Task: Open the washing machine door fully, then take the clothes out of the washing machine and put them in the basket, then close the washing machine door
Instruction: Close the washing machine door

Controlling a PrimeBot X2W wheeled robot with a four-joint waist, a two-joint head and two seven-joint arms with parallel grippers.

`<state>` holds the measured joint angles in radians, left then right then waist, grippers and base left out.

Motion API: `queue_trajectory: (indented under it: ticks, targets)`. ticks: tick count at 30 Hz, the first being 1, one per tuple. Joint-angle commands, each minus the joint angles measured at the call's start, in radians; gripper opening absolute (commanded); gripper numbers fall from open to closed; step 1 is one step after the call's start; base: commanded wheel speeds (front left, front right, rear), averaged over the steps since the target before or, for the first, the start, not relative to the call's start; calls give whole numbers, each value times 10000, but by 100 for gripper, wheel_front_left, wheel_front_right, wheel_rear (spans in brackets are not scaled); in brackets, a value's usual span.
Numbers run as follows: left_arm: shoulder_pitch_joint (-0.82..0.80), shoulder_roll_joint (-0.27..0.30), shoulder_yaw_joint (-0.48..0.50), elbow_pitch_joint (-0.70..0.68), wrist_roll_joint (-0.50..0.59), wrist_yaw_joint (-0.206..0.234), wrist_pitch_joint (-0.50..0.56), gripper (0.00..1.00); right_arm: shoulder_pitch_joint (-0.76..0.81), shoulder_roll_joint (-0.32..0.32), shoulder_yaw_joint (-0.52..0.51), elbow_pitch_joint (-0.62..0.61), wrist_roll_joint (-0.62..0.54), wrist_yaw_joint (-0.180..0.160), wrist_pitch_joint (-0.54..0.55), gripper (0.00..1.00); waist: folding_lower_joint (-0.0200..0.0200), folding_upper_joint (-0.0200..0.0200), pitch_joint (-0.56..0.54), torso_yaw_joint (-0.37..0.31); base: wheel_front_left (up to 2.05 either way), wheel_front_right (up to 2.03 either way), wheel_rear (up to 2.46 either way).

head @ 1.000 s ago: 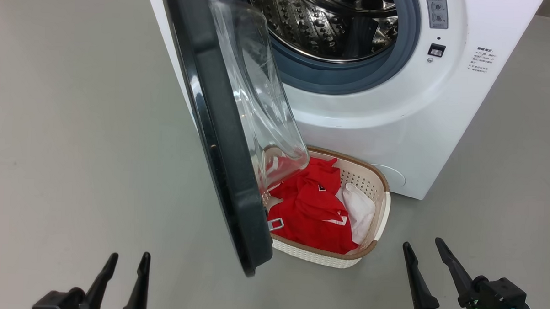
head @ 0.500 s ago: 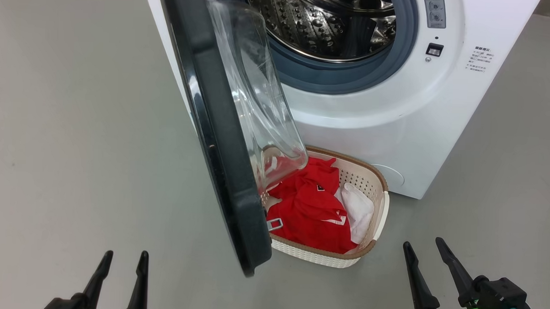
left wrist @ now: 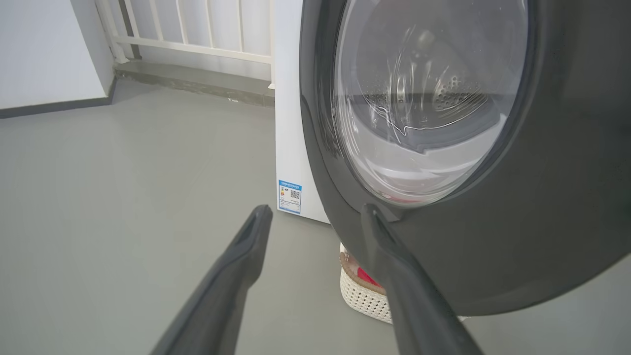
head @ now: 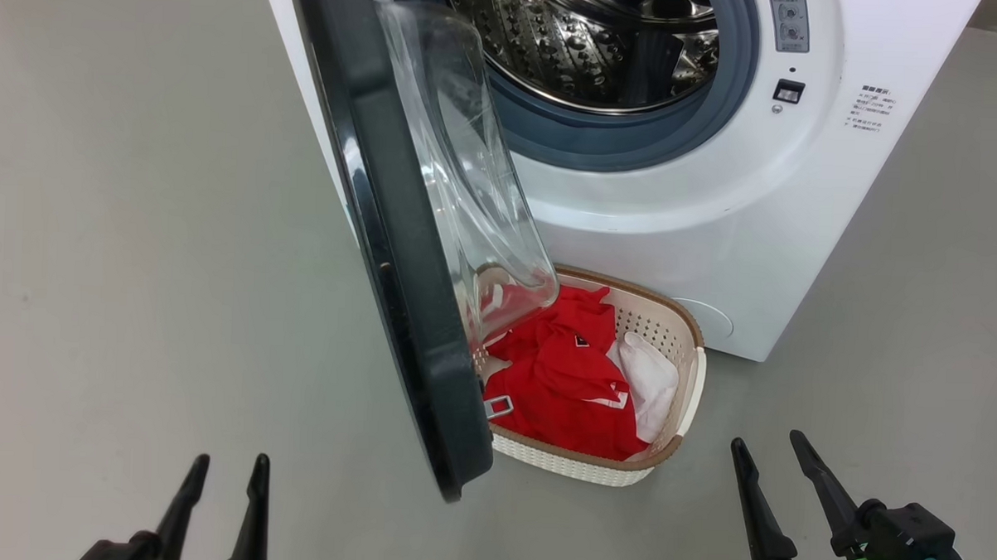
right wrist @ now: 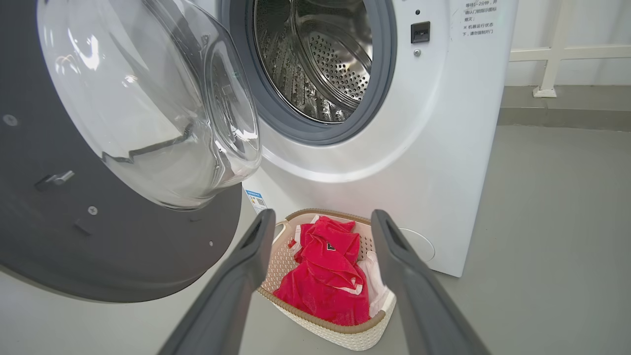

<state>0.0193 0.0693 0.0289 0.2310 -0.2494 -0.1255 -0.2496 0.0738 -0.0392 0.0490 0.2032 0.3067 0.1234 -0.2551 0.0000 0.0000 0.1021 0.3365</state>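
Observation:
The white washing machine (head: 717, 205) stands with its steel drum (head: 590, 43) exposed and no clothes showing inside. Its black-rimmed door (head: 400, 252) swings out toward me, glass bowl facing right. Below the door, the cream basket (head: 694, 378) sits on the floor holding the red polo shirt (head: 569, 382) and the white cloth (head: 652, 385). My left gripper (head: 232, 461) is open, left of the door; in the left wrist view the left gripper (left wrist: 317, 209) faces the door's outer face (left wrist: 542, 197). My right gripper (head: 766, 440) is open, right of the basket (right wrist: 325, 325).
Grey floor (head: 136, 218) spreads wide to the left of the door and to the right of the machine. A white railing (left wrist: 197, 29) and a low kerb run along the wall behind the machine. A small sticker (left wrist: 290, 196) marks the machine's front panel.
The head view has shifted very slightly. My left gripper has barely moved. The door, basket and right gripper have stayed put.

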Motion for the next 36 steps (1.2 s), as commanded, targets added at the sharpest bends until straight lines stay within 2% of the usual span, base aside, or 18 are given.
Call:
queue_trajectory:
  ticks: [1,2,3,7,11,14,17,18,20,23,27,31,36]
  targets:
    - [-140,42,290,-246,-155,-52,-122,45,-413,-110,261,-212,-11,73,-67,100,0,0,1,-6,0,0,0]
    - [-162,29,231,-203,-381,-52,-122,19,-417,-110,262,-209,-12,73,-67,100,0,0,2,-8,0,0,0]
    - [-196,7,161,-152,-756,-52,-122,0,-419,-110,260,-207,-12,73,-67,100,0,0,-2,-10,0,0,0]
    - [-387,-27,-350,-128,-2894,-52,-122,0,-414,-110,281,-191,-9,73,-67,100,0,0,-24,-20,0,0,0]
    - [-588,70,-912,-235,-6131,-52,-122,0,-405,-110,326,-174,8,73,-67,100,0,0,-56,-51,0,0,0]
    - [-744,511,-1607,-572,-8698,-52,-122,0,-412,-110,368,-166,25,73,-67,100,0,0,-48,-95,0,0,0]
    - [-922,1193,-2272,-1136,-10857,-52,-90,0,-442,-110,396,-158,34,73,-67,100,0,0,-10,-147,0,0,0]
    - [-1036,1584,-2485,-1600,-12078,-52,223,0,-471,-110,405,-157,34,73,-67,100,0,0,23,-190,0,0,0]
    - [-1128,1879,-2460,-2017,-13042,-52,803,0,-498,-110,417,-152,42,73,-67,100,0,0,50,-249,0,0,0]
    - [-1202,2096,-2201,-2497,-14071,-52,2073,0,-530,-110,441,-150,67,73,-67,100,0,0,96,-360,0,0,0]
    - [-1213,2156,-1916,-2779,-14458,-52,3423,0,-561,-110,473,-140,101,73,-67,100,0,0,130,-512,0,0,0]
    - [-1201,1954,-1444,-2905,-14626,-52,4911,0,-624,-110,483,-161,128,73,-67,100,0,0,244,-771,0,0,0]
    - [-1244,1432,-898,-3045,-14602,-52,6484,0,-736,-110,426,-197,155,73,-67,100,0,0,416,-1175,0,0,0]
